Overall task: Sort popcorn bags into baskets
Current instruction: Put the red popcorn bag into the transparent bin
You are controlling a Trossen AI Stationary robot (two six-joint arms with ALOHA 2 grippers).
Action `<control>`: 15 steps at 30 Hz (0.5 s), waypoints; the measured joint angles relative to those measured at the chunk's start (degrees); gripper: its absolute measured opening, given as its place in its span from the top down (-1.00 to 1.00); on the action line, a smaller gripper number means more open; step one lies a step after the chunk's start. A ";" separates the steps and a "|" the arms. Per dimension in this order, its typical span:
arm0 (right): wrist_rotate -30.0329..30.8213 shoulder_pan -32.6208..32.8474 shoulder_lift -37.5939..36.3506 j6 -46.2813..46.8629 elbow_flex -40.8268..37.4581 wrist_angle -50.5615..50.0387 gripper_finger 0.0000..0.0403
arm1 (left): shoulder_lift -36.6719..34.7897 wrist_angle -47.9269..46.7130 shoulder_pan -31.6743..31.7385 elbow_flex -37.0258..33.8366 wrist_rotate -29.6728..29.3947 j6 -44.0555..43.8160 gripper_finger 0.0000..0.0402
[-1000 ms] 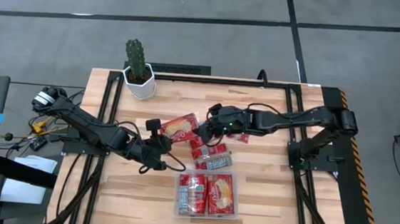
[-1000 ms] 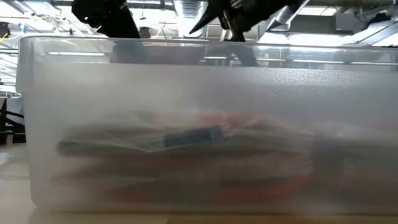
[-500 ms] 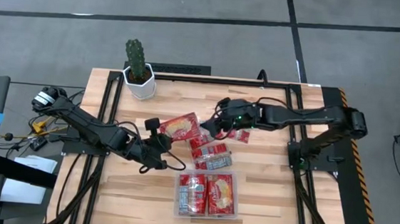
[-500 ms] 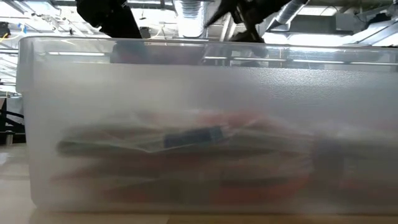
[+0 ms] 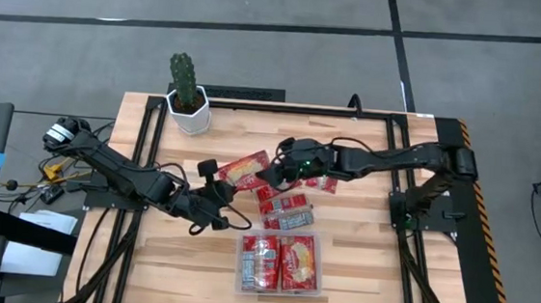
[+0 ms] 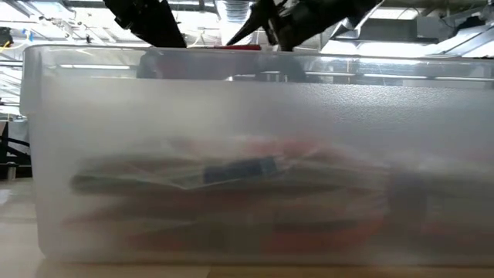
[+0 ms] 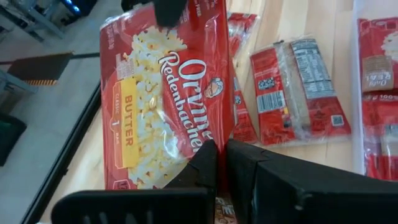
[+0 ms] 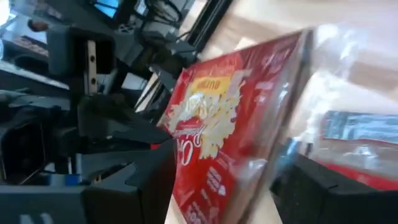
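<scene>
Since the earlier frames, the right gripper (image 5: 271,174) had swung back toward the left gripper, to the far edge of the raised popcorn bag. Left to right: the cactus pot (image 5: 188,109) stood at the table's (image 5: 358,265) far left corner, well apart from both arms. The left gripper (image 5: 217,188) was closed on the near edge of the raised popcorn bag (image 5: 243,169); in its wrist view the two dark fingers (image 7: 205,162) pinched the bag's lower edge with almost no gap, and the packet (image 7: 168,93) rose upright ahead of them. The right gripper sat at the opposite edge of the same bag, its fingers (image 8: 143,180) spread wide on either side of the packet (image 8: 230,137); whether they touched it could not be told. Loose bags (image 5: 283,211) lay flat on the table just below the right gripper, with another (image 5: 323,183) beside its wrist. The clear basket (image 5: 237,286) stood nearest the front edge, beyond the loose bags from both grippers, with two piles of bags (image 5: 281,262) lying flat inside.
</scene>
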 joint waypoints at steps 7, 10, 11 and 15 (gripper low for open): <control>-1.92 -0.09 2.01 2.32 -0.02 3.34 0.19 | 0.00 0.80 0.02 0.00 0.62 0.39 0.99; -1.91 -0.09 1.53 1.03 -0.07 3.33 0.74 | 0.02 0.88 0.05 0.00 1.84 0.14 0.91; -1.86 -0.09 1.15 -0.37 -0.05 3.64 0.85 | 0.02 0.97 0.08 0.00 2.21 -0.05 0.87; -6.52 -1.62 -0.02 -2.30 -0.02 2.59 0.88 | 0.02 1.46 0.02 0.04 6.56 -1.57 0.67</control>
